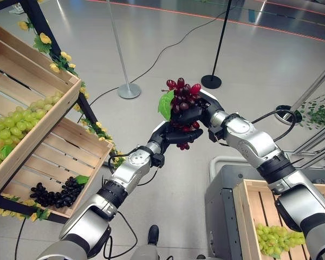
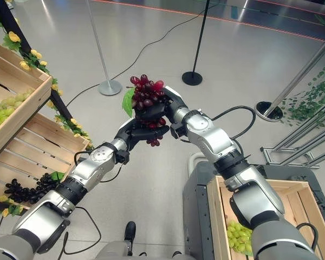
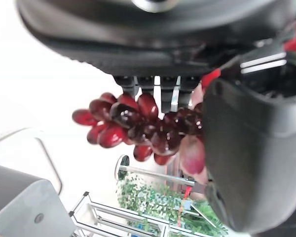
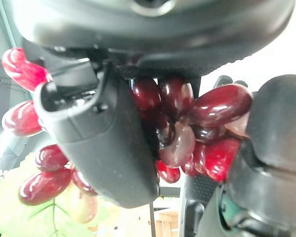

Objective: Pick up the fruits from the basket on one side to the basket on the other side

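Note:
A bunch of red grapes [image 1: 182,95] with a green leaf [image 1: 165,105] hangs in mid-air above the floor, between both hands. My left hand [image 1: 169,136] is under the bunch, its fingers spread open round the lower grapes [image 3: 138,126]. From the right, my right hand [image 1: 207,111] grips the middle of the bunch, thumb and fingers closed round the grapes [image 4: 177,128]. The wooden crate [image 1: 242,211] at the lower right holds a bunch of green grapes [image 1: 276,238].
A slanted wooden rack [image 1: 54,122] stands at the left, with green grapes [image 1: 13,130] in its upper crate and black grapes [image 1: 57,195] in the lower one. Two stanchion bases [image 1: 129,91] [image 1: 211,82] stand on the floor beyond the hands. A grey cart [image 1: 222,206] carries the right crate.

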Tool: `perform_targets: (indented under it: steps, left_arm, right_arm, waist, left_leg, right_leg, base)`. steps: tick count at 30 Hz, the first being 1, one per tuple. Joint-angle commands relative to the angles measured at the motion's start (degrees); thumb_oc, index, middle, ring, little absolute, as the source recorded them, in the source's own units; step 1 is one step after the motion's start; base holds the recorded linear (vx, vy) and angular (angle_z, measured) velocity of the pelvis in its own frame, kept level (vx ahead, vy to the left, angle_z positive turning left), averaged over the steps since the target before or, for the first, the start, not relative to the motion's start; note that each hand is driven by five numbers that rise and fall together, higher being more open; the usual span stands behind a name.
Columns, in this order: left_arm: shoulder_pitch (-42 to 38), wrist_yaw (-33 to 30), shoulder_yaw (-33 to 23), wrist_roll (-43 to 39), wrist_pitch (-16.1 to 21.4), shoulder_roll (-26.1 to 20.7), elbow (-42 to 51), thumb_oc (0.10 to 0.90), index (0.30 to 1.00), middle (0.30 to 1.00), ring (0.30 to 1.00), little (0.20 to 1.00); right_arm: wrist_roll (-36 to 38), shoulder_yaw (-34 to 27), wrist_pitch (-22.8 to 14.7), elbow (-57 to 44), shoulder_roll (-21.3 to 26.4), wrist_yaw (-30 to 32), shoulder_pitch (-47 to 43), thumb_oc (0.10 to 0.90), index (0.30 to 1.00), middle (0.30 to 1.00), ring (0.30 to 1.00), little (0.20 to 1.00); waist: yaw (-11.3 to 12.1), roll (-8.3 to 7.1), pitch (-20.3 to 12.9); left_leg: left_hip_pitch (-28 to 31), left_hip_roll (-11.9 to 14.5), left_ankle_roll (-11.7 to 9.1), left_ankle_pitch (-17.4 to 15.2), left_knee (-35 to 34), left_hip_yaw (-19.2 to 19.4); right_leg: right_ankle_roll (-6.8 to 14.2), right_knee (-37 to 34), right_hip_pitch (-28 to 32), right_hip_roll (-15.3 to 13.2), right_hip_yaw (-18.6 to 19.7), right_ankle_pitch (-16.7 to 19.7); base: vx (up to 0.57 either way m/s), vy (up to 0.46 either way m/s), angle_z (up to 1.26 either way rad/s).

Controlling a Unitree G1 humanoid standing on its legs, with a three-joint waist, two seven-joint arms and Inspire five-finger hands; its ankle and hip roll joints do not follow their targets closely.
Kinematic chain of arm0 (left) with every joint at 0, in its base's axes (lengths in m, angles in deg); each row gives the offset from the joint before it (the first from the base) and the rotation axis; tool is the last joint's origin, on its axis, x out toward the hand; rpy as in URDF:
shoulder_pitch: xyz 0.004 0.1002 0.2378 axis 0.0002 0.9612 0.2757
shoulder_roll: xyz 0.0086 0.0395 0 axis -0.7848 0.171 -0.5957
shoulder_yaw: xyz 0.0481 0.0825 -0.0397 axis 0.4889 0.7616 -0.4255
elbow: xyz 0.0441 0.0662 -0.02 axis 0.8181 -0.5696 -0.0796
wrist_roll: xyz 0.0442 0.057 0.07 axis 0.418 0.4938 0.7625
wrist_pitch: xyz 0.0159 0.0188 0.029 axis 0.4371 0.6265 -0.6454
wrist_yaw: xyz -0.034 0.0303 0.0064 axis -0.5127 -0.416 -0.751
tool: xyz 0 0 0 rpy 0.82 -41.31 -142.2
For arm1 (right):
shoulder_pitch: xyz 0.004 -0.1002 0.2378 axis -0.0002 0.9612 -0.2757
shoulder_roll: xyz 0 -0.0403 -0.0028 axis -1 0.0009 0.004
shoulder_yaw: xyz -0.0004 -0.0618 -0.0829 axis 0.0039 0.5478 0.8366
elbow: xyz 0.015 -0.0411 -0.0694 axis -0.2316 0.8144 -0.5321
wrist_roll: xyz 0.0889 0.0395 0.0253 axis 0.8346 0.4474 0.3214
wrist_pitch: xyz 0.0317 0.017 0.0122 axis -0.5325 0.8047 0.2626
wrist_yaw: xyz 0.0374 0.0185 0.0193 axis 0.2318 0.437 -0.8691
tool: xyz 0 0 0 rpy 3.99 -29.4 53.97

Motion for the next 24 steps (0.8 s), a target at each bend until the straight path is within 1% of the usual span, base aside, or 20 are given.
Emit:
perform_targets:
  steps: [1, 4, 5, 6, 12, 15, 20, 24]
  left_arm:
    - [-4.6, 0.8, -6.2, -2.5, 12.5, 3.1, 0.5, 0.4, 0.3, 0.3, 0.3, 0.3]
    - [-4.2, 1.2, -6.2, -2.7, 12.9, 2.8, 1.0, 0.4, 0.3, 0.3, 0.3, 0.3]
    - [-4.2, 1.3, -6.2, -2.8, 13.0, 2.7, 1.0, 0.4, 0.3, 0.3, 0.3, 0.3]
    - [-4.2, 1.3, -6.2, -2.9, 13.2, 2.7, 1.0, 0.4, 0.3, 0.3, 0.3, 0.3]
    - [-3.7, 1.3, -6.2, -3.2, 14.0, 3.1, 0.8, 0.4, 0.3, 0.3, 0.3, 0.3]
    - [-3.5, 0.8, -6.3, -3.1, 14.2, 3.3, 0.7, 0.4, 0.3, 0.3, 0.3, 0.3]
    - [-3.3, 0.3, -6.3, -3.0, 14.3, 3.2, 0.8, 0.4, 0.3, 0.3, 0.3, 0.3]
    - [-3.4, 0.2, -6.5, -2.6, 14.4, 3.3, 0.4, 0.4, 0.3, 0.3, 0.3, 0.3]
  right_arm:
    - [2.3, -3.0, -3.3, 0.4, -2.4, -3.0, 1.8, 0.4, 0.3, 0.3, 0.3, 0.3]
    - [2.5, -3.2, -3.7, 0.1, -2.5, -3.1, 2.1, 0.4, 0.3, 0.3, 0.3, 0.3]
    - [2.6, -3.2, -3.8, 0.2, -2.5, -3.1, 2.1, 0.493, 0.439, 0.439, 0.439, 0.439]
    - [3.1, -3.2, -3.8, 0.4, -2.6, -3.3, 2.1, 0.8, 0.9, 0.9, 0.9, 0.9]
    - [4.3, -3.9, -4.3, 0.6, -2.6, -2.2, 2.2, 0.8, 0.9, 0.9, 0.9, 0.9]
    - [5.9, -4.3, -3.6, 0.6, -2.6, -1.6, 2.1, 0.8, 0.9, 0.9, 0.9, 0.9]
    - [5.2, -4.7, -4.0, 0.9, -2.3, -1.3, 2.2, 0.8, 0.9, 0.9, 0.9, 0.9]
    - [4.4, -5.0, -3.0, 1.1, -2.0, -1.0, 2.0, 0.8, 0.9, 0.9, 0.9, 0.9]
  waist:
    - [0.8, -1.5, -10.2]
    - [0.9, -1.49, -10.1]
    - [0.9, -1.48, -10.2]
    - [0.9, -1.46, -10.2]
    - [0.8, -1.47, -10.2]
    - [0.7, -1.48, -10.4]
    - [0.7, -1.47, -10.5]
    - [0.6, -1.45, -10.4]
  left_leg:
    - [8.6, 0.9, -2.4, -11.5, 0.1, 4.3]
    - [8.6, 0.8, -2.3, -11.5, 0.1, 4.4]
    - [8.6, 0.8, -2.3, -11.5, 0.1, 4.4]
    - [8.6, 0.9, -2.3, -11.6, 0.1, 4.4]
    - [8.6, 0.9, -2.4, -11.5, 0.1, 4.5]
    - [8.7, 0.9, -2.4, -11.6, 0.1, 4.6]
    - [8.6, 1.0, -2.4, -11.5, 0.1, 4.7]
    - [8.8, 1.0, -2.4, -11.6, 0.1, 4.6]
  right_leg:
    - [-2.7, 0.0, -5.7, -0.3, 1.9, 5.7]
    - [-2.7, 0.0, -5.7, -0.3, 1.9, 5.7]
    - [-2.7, 0.0, -5.7, -0.3, 1.9, 5.7]
    - [-2.7, 0.0, -5.7, -0.3, 1.9, 5.7]
    - [-2.7, 0.0, -5.7, -0.3, 1.8, 5.7]
    - [-2.7, 0.0, -5.7, -0.2, 1.9, 5.7]
    - [-2.6, 0.0, -5.9, -0.1, 2.0, 5.7]
    - [-2.7, 0.0, -5.7, -0.1, 2.0, 5.6]
  base:
    - [0.0, 0.0, 0.0]
    - [0.0, 0.0, 0.0]
    - [0.0, 0.0, 0.0]
    - [0.0, 0.0, 0.0]
    - [0.0, 0.0, 0.0]
    - [0.0, 0.0, 0.0]
    - [0.0, 0.0, 0.0]
    - [0.0, 0.0, 0.0]
